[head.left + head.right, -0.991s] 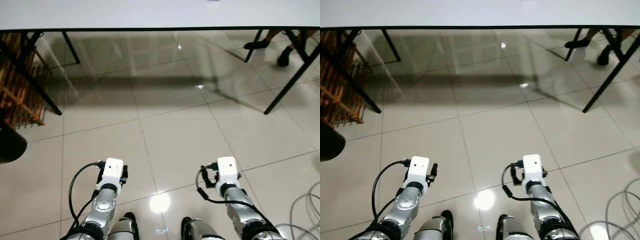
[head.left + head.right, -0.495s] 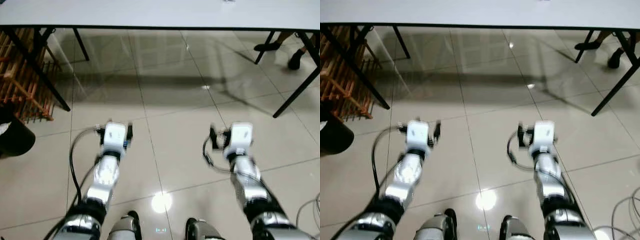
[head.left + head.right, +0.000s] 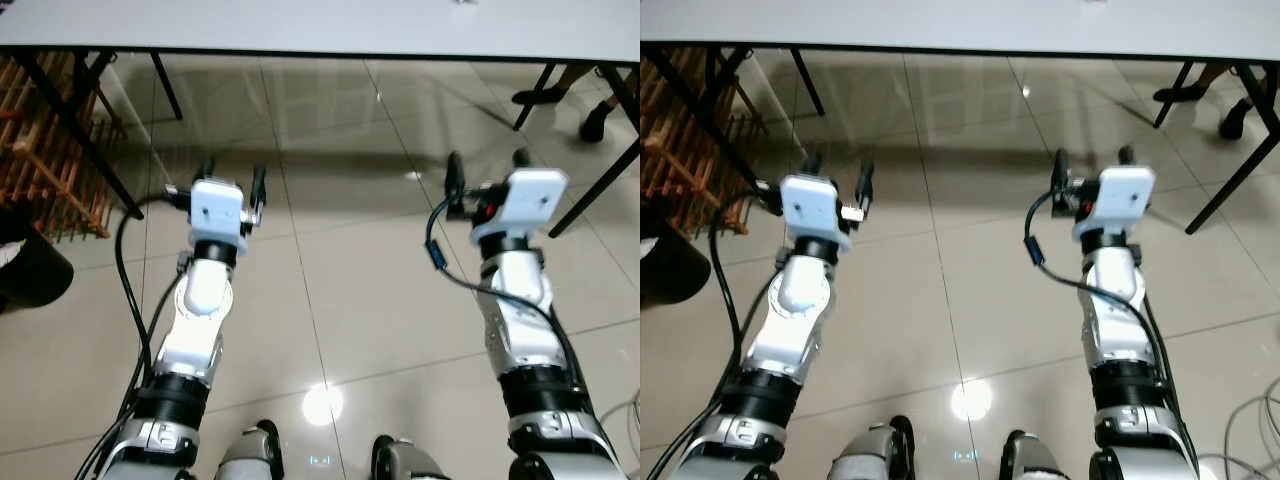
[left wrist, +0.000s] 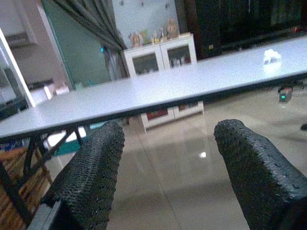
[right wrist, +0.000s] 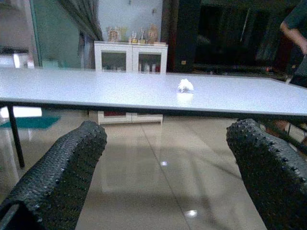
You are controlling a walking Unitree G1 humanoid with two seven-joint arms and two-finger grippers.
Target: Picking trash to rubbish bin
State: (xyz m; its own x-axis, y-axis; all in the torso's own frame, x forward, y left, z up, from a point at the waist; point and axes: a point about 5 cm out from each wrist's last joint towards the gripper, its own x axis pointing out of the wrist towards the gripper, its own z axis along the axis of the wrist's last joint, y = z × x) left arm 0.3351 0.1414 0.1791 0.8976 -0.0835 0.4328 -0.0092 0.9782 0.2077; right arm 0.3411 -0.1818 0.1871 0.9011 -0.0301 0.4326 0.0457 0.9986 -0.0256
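Observation:
A small crumpled white piece of trash (image 5: 185, 86) lies on the long white table (image 3: 300, 28) ahead of me; it is also seen as the white wad (image 4: 272, 56) in the left wrist view. My left gripper (image 3: 233, 172) is raised in front of the table edge, open with nothing between its fingers (image 4: 93, 172). My right gripper (image 3: 487, 163) is held at the same height, open and empty too, with the trash beyond its fingers (image 5: 268, 163). A dark round container (image 3: 25, 270) stands on the floor at the far left, partly cut off.
A wooden rack (image 3: 45, 150) stands at the left under the table. Black table legs (image 3: 590, 165) slant at the right, near a person's shoes (image 3: 598, 118). A person's arm (image 5: 293, 28) is beyond the table. Cables (image 3: 1250, 440) lie on the tiled floor.
Both arms have risen from low over the floor and stretched forward toward the table edge, so the fingers now show. The camera shifted slightly.

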